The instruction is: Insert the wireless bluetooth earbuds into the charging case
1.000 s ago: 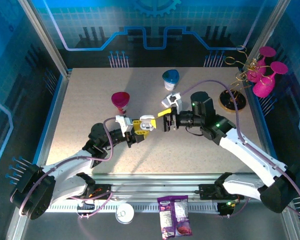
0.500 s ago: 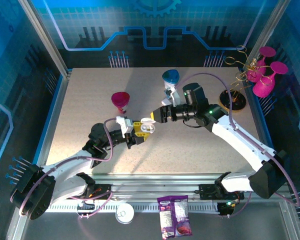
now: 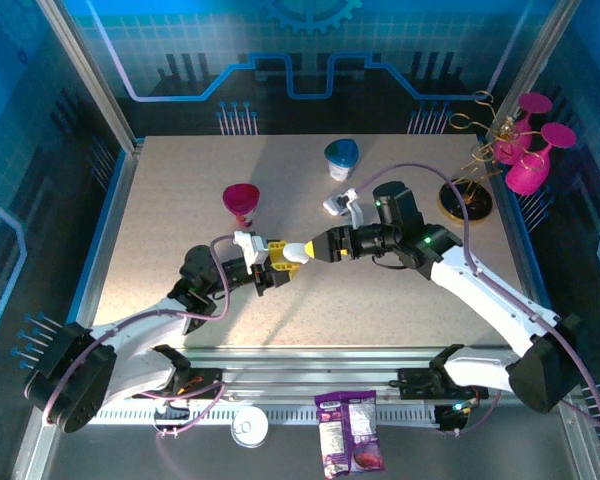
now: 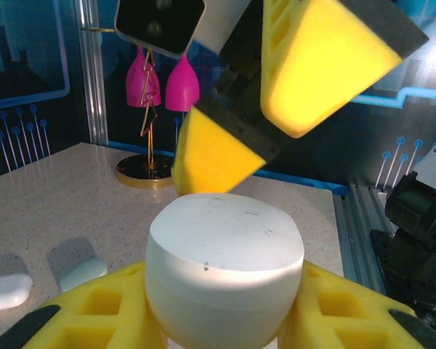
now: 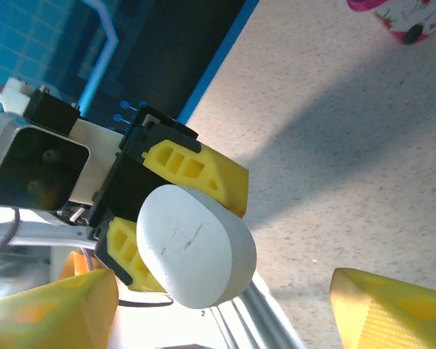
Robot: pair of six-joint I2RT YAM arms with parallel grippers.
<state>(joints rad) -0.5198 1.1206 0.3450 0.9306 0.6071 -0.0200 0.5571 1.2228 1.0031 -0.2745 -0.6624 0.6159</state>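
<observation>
Above the speckled beige table top, the left gripper clamps a white pebble-shaped plastic charging case between its 2 yellow fingers, the rounded end pointing at the right gripper. The right gripper's jaws are spread wide and hold nothing, its yellow tips just off that end of the case. The case looks closed, with a faint seam running round it above the left fingers.

On the table beyond lie 2 small pale pieces, a white piece and a greenish piece, close together. We cannot tell whether they are the earbuds or further cases.

We judge the case light, hard and smooth, so it may slip or twist in a pinch on its curved sides. We would take the lid by its 2 flanks just past the seam, and lightly, while the left gripper steadies the base. Earbuds this size would be lighter and more slippery, best pinched across the body with the fingertips alone.
</observation>
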